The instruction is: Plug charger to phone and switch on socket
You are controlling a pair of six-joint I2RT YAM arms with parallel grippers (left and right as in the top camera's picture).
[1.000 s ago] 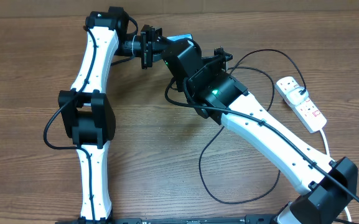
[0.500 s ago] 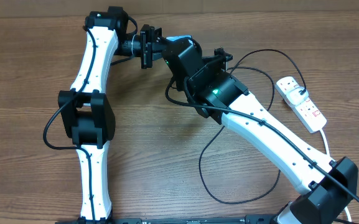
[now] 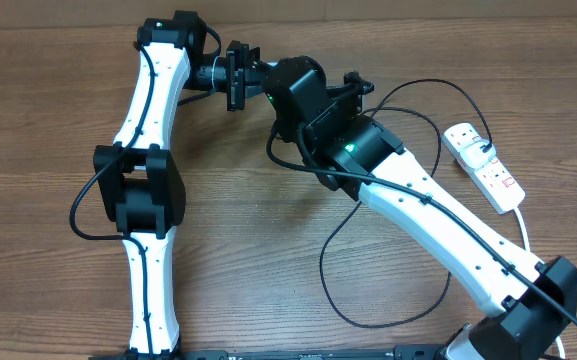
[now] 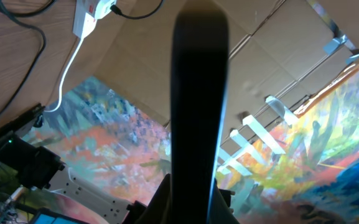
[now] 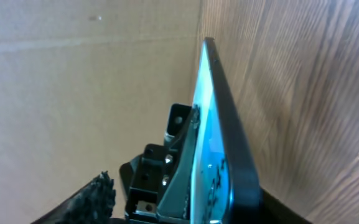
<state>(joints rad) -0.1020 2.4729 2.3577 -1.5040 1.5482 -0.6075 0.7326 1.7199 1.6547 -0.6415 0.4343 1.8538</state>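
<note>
The phone (image 5: 224, 127) stands on edge above the table's far side, its blue screen facing left in the right wrist view. My left gripper (image 4: 191, 208) is shut on it; from there the phone (image 4: 198, 93) is a dark upright bar. My right gripper (image 5: 185, 208) is open around the phone, its left finger (image 5: 89, 196) well clear of the screen. From overhead the right gripper (image 3: 290, 82) covers the phone. The charger (image 3: 408, 105) loops black across the table; its connector end is not visible. The socket (image 3: 486, 165) lies at the right edge.
A thick white cord (image 3: 524, 215) runs from the socket toward the near right corner. More of the black cable (image 3: 368, 300) loops under the right arm. A cardboard wall (image 5: 86, 74) stands close behind the phone.
The right gripper's jaws have opened off the phone. Its wrist shifted slightly, now hiding the blue sliver of phone seen from overhead. The left arm is still.
</note>
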